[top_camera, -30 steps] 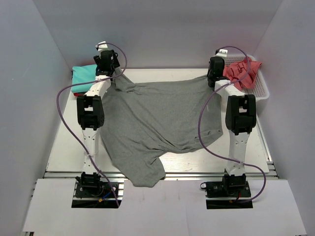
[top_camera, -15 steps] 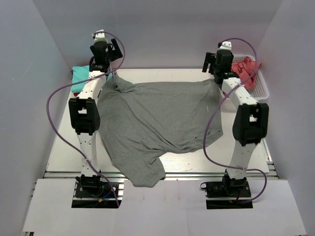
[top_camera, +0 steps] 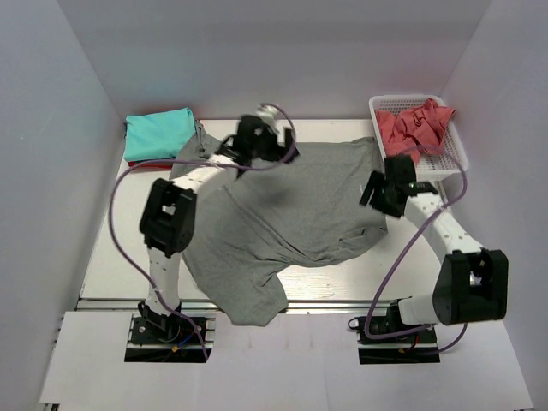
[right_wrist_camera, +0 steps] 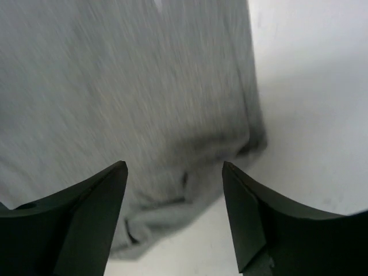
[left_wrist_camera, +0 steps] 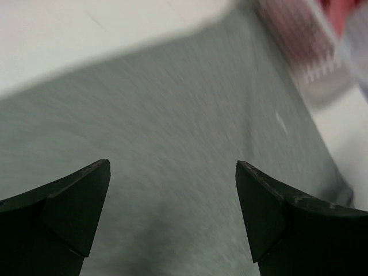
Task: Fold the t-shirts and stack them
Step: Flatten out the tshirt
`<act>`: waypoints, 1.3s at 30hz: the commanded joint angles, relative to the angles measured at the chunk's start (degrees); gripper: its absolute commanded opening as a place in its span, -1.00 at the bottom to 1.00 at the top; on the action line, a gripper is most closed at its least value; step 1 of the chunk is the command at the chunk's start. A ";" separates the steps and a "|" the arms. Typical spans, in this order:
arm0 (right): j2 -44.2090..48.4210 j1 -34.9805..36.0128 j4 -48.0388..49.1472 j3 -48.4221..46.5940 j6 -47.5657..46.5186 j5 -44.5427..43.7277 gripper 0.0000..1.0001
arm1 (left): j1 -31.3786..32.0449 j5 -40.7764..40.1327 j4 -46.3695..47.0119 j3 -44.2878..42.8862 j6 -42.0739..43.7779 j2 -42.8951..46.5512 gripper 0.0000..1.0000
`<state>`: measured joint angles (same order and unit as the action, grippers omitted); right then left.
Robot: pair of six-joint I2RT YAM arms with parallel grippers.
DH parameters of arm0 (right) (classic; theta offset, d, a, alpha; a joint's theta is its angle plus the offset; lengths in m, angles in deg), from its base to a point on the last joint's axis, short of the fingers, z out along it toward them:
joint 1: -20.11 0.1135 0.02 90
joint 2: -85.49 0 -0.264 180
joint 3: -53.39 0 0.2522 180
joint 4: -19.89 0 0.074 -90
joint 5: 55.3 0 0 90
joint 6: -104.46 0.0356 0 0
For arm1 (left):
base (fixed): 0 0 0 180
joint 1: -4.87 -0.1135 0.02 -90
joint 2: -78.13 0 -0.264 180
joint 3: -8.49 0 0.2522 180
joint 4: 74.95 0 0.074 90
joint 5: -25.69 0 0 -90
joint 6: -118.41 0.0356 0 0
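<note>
Left gripper jaws apart, empty, over grey t-shirt; white mark at right; blurred basket top right.

Grey t-shirt soft matt knit cloth with a faint heathered fleck, teal t-shirt smooth matt cloth, coral-pink t-shirt soft matt cloth, basket white plastic mesh, tabletop smooth white, faintly sheeny.
</note>
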<state>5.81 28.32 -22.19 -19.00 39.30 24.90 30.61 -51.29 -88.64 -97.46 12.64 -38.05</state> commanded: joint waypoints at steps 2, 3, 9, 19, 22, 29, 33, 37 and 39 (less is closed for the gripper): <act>7.15 0.14 -3.77 9.66 4.34 11.71 0.40 | 4.84 6.32 -3.77 -0.37 2.06 -3.87 0.99; 7.87 -0.03 -1.59 10.98 4.25 13.48 0.40 | 5.63 7.19 -2.46 0.50 2.06 -3.88 0.99; 5.69 -0.03 0.98 15.82 4.78 15.16 0.18 | 9.24 6.15 0.20 6.22 2.67 -5.19 0.99; 4.00 -0.30 2.48 19.52 7.33 6.39 -1.00 | 9.77 0.70 -1.57 11.41 1.44 -7.13 0.99; 8.04 -0.21 -2.00 20.31 7.77 2.52 -1.00 | 9.77 -0.89 -2.10 12.72 1.44 -7.65 0.99; 17.89 -0.39 -21.13 20.05 14.61 -6.45 -1.00 | 8.10 -4.56 -5.78 12.73 -0.75 -9.59 0.99; 19.12 -0.82 -30.46 18.12 22.33 -7.86 -0.90 | 7.58 -4.58 -7.01 12.21 -1.28 -10.73 0.99; 19.73 -1.26 -36.11 17.85 25.16 -9.01 -0.90 | 7.57 -3.96 -7.02 12.20 -1.81 -11.26 0.99; 21.49 -1.61 -36.28 17.94 25.52 -7.26 -0.93 | 7.57 -3.96 -7.02 11.68 -1.81 -11.26 0.99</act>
<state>24.95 27.38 -51.63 1.11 60.46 19.19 39.48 -51.91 -87.33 -86.90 11.35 -45.32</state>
